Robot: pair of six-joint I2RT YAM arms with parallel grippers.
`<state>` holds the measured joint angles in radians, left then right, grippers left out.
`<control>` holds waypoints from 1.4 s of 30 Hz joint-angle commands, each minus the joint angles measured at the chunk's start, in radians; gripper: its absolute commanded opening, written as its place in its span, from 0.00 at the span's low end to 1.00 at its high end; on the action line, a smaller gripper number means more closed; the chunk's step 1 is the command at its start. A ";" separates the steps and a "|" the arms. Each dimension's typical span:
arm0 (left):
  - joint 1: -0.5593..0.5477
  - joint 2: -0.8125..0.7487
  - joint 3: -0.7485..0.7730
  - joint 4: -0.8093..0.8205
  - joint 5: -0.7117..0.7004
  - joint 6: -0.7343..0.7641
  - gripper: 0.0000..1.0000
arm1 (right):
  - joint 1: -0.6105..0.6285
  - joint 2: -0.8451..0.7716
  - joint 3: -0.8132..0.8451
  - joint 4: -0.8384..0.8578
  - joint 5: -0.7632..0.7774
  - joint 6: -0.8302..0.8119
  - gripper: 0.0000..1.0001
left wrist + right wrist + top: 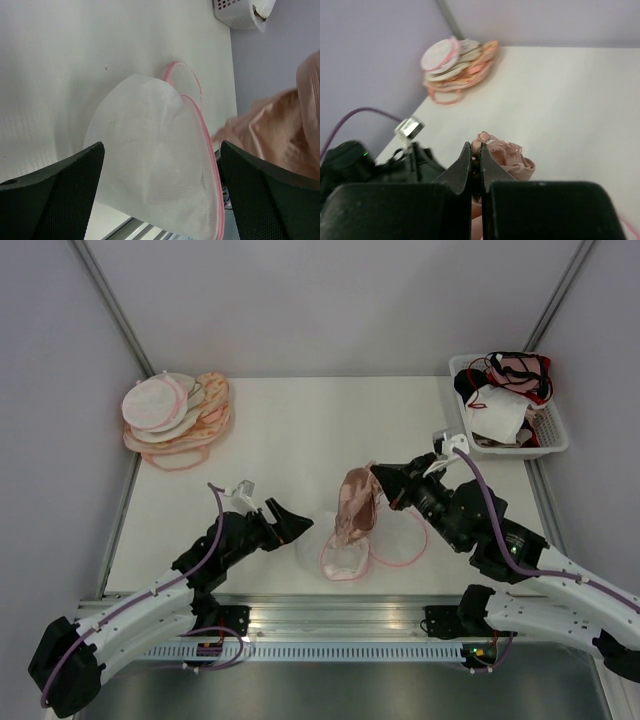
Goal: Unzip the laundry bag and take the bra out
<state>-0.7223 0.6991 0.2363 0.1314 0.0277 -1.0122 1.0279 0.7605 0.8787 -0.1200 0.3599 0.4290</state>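
The laundry bag (343, 560) lies unzipped on the table near the front edge, one white mesh half with a pink rim to the left, the other half's pink rim (402, 543) to the right. My right gripper (380, 483) is shut on the pale pink-beige bra (357, 502) and holds it above the bag, its lower end hanging down to it. The right wrist view shows the shut fingertips (475, 161) pinching the bra (512, 157). My left gripper (292, 525) is open just left of the bag; in its wrist view the mesh half (150, 160) sits between the spread fingers (55, 190), and the bra (280, 135) hangs at the right.
A stack of similar pink- and orange-rimmed pouches (178, 410) lies at the back left and also shows in the right wrist view (457, 65). A white basket (548, 436) with white, black and red-strapped garments stands at the back right. Grey walls enclose the table.
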 commanded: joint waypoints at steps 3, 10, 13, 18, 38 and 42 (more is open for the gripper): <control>-0.003 -0.016 0.051 -0.019 0.008 0.044 1.00 | -0.038 0.147 0.209 -0.150 0.332 -0.096 0.00; -0.003 -0.016 0.078 -0.046 0.037 0.057 1.00 | -0.450 0.390 0.391 -0.098 0.081 -0.105 0.01; -0.003 -0.016 0.089 -0.056 0.051 0.061 1.00 | -0.671 0.509 0.474 -0.075 -0.004 -0.067 0.00; 0.000 -0.018 0.123 -0.093 0.069 0.075 1.00 | -0.939 0.758 0.784 -0.095 -0.156 0.017 0.00; 0.006 -0.038 0.153 -0.176 0.080 0.084 1.00 | -1.250 1.361 0.956 -0.285 -0.077 0.143 0.01; 0.006 -0.052 0.150 -0.187 0.080 0.089 1.00 | -1.249 1.379 0.809 -0.227 -0.101 0.182 0.00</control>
<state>-0.7212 0.6598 0.3492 -0.0441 0.0883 -0.9592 -0.2203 2.1609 1.7542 -0.3225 0.2844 0.5518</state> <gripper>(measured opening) 0.993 0.031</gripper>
